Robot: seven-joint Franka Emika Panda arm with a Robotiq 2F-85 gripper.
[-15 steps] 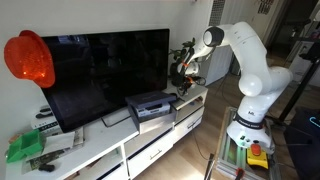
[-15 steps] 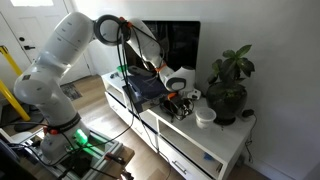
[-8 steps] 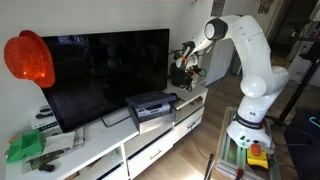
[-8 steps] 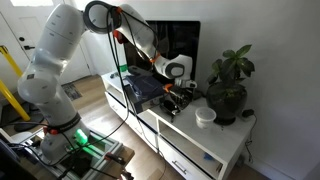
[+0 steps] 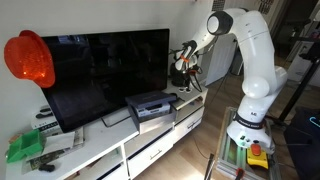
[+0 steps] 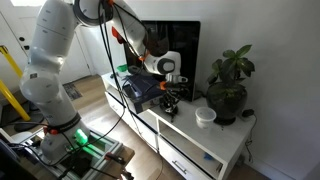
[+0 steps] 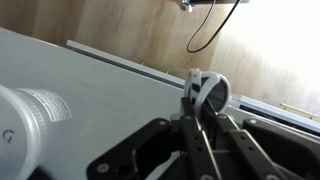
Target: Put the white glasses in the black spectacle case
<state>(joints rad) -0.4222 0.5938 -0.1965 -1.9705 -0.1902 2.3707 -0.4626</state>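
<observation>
While the claw (image 7: 195, 105) is clamping the glasses (image 7: 210, 92) by one thin rim, jaws closed nearly all the way and hanging clear above the tabletop (image 7: 100, 90), any quick swing toward the case is risking twisting them loose and dropping them.

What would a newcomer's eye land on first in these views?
The big black TV on the white console, with a bright orange-red object beside it. Then the white arm reaching over the console, its gripper shut on white glasses in the wrist view.
</observation>
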